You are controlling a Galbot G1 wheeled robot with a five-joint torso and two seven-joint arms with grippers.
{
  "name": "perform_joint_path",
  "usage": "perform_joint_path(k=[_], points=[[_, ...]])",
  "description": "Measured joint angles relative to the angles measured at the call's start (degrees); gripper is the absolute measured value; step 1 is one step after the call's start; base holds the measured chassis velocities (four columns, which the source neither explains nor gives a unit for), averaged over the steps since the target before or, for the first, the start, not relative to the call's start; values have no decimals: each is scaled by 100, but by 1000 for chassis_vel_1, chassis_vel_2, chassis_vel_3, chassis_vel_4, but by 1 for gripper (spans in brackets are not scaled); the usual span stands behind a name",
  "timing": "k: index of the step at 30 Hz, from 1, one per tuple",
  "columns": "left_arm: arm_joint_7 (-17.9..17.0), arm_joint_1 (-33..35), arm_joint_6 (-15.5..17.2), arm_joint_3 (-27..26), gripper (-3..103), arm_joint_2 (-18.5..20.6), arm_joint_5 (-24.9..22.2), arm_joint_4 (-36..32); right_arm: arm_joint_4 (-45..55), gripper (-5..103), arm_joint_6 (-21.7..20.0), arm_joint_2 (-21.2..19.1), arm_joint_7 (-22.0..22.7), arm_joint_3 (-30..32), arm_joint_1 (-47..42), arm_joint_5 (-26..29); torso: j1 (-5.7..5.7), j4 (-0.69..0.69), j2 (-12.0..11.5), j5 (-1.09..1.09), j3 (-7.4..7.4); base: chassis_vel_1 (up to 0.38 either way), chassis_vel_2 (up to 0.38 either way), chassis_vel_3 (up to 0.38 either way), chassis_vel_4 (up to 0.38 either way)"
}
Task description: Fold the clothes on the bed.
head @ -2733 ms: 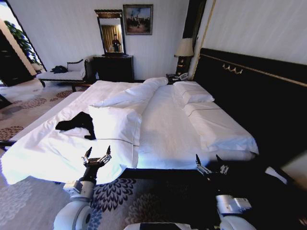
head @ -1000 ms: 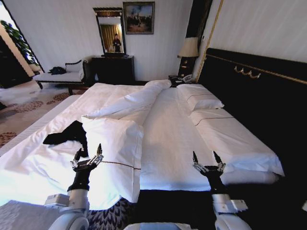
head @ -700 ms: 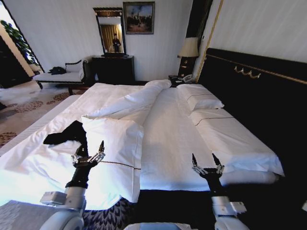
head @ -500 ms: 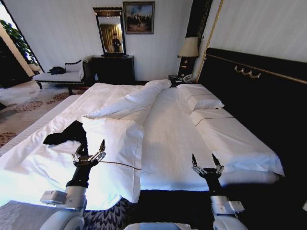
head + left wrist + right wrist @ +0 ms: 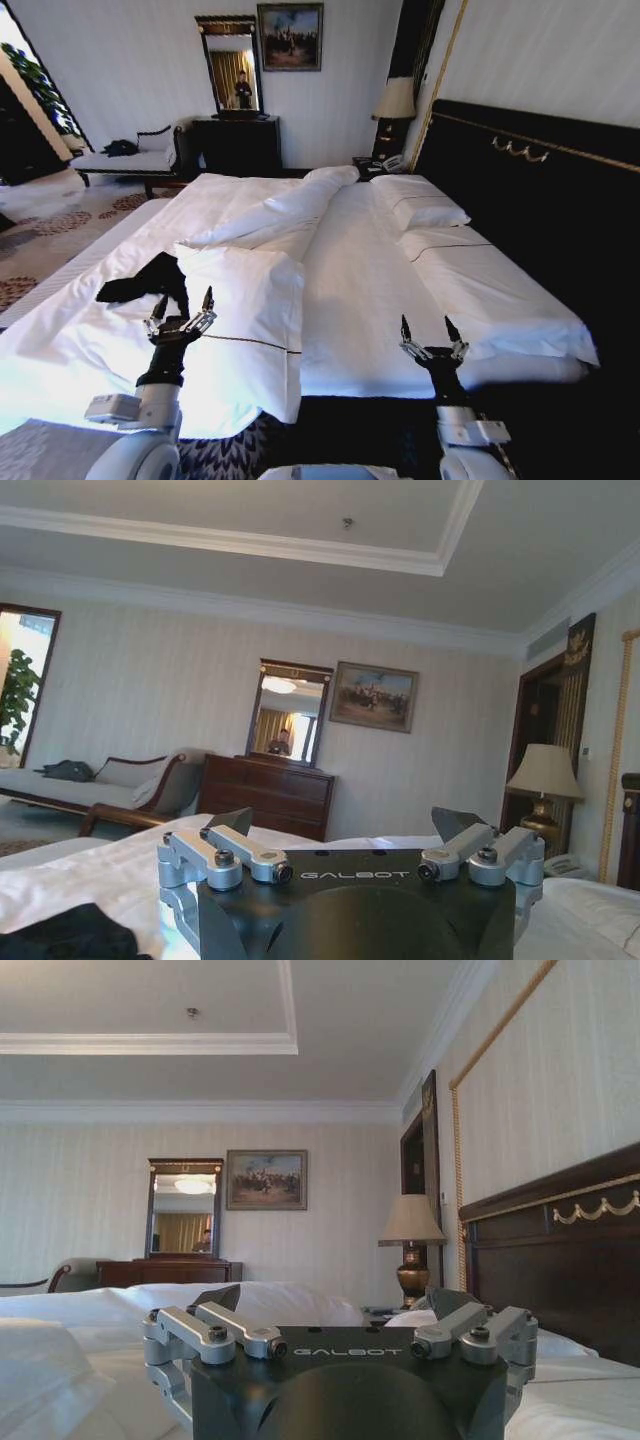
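Both grippers, left [image 5: 181,314] and right [image 5: 432,339], are held spread wide and empty above the bed's [image 5: 350,290] near edge; the black T-shirt [image 5: 145,280] is seen crumpled, unfolded, just beyond the left one.

the clothes [image 5: 146,281] are seen as plain black against the white sheets of the bed [image 5: 350,270], whose headboard [image 5: 540,190] is dark brown with gold trim. the carpet [image 5: 45,235] is patterned in grey and cream. both hands are coloured black and silver: left hand [image 5: 180,312], right hand [image 5: 432,338].
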Motion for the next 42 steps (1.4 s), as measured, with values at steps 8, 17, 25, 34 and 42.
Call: perform_joint_path(k=[8,17,25,34,42], points=[[-7,197,-72,-110,100,24,34,-31,105,100,19,88,-35,-38,-7,-74,0,0,0,1,0,44,45,-37,-41],[-24,341,-71,-211,100,79,-65,-35,279,100,51,62,-125,13,-114,-159,0,0,0,2,0,16,13,-15,-11],[-31,403,-32,-223,100,60,49,-35,272,100,53,31,-120,40,-3,-73,0,0,0,2,0,114,106,-107,-105],[-36,505,-80,-194,100,-62,260,-35,115,100,42,-74,-100,-21,174,3,-1,0,0,2,0,171,179,-155,-182],[-41,540,-96,-177,100,-131,343,-34,4,100,25,-129,-67,-40,261,85,0,0,0,3,0,112,195,-113,-209]])
